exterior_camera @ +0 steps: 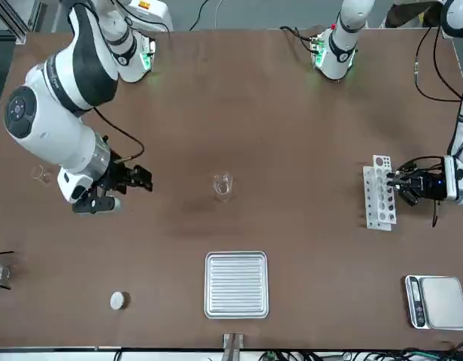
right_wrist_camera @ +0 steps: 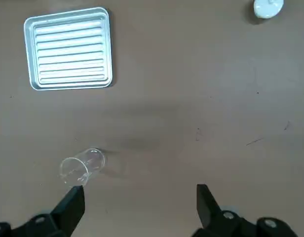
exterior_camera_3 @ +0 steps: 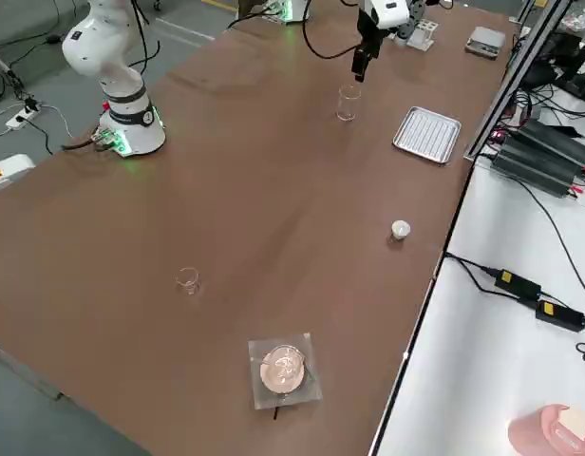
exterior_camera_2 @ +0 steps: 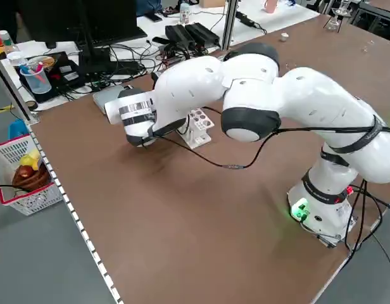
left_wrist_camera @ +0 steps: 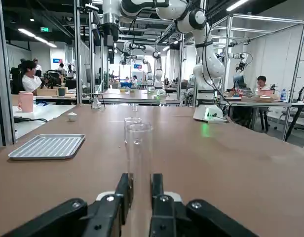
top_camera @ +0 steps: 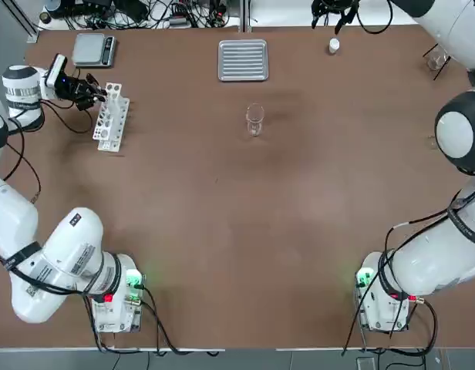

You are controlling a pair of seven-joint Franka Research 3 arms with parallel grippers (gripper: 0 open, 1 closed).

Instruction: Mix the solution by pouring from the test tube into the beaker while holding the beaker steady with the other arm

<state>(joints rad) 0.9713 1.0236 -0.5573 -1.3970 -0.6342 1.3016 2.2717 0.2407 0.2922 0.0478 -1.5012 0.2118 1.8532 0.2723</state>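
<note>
The left gripper [left_wrist_camera: 142, 190] is clamped on the clear test tube [left_wrist_camera: 139, 168], at the far left beside the white perforated rack [top_camera: 112, 118]. The glass beaker [top_camera: 254, 119] stands on the table [top_camera: 222, 208] — far side, near the ribbed metal tray [top_camera: 243, 61]. The right gripper [right_wrist_camera: 141, 200] hangs far right — fingers apart.

ribbed glossy metal tray [top_camera: 243, 61], smooth glass beaker [top_camera: 254, 119]
</note>
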